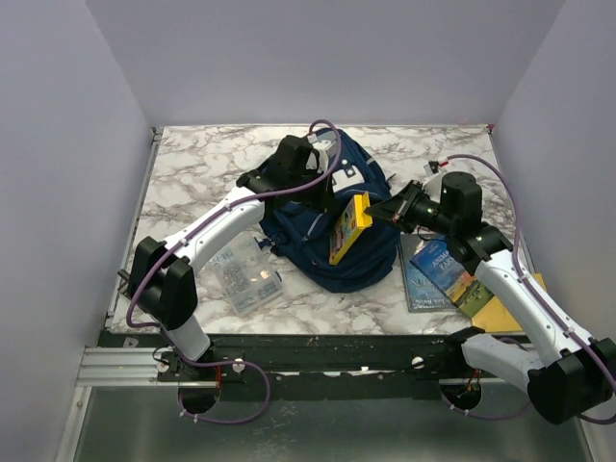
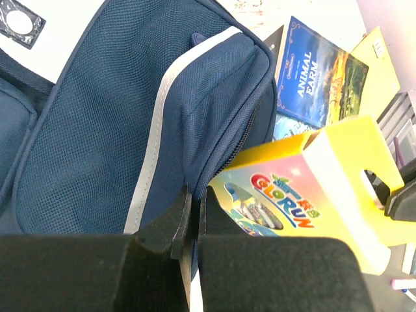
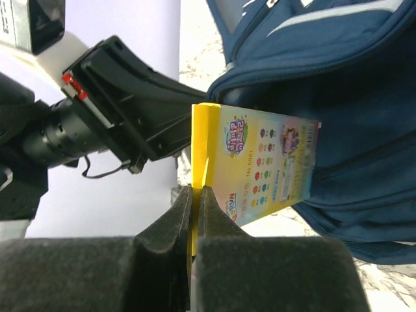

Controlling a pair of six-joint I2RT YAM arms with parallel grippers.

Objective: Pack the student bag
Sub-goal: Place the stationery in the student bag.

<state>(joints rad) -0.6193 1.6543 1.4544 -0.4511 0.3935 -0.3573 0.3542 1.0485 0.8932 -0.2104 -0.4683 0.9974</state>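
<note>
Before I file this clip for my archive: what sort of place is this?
Probably a robot test cell: plain walls box in a marble-pattern table, the left arm and right arm are bolted at its near edge, with a student bag on it.

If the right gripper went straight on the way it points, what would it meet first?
Probably the student bag: the crayon box pinched in the right gripper leads toward its navy side; depth is unclear.

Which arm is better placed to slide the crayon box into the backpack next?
Right, probably. The right fingers pinch the crayon box by its yellow tab, beside the zipper of the backpack. The left fingers are shut on backpack fabric, apparently holding it open.
</note>
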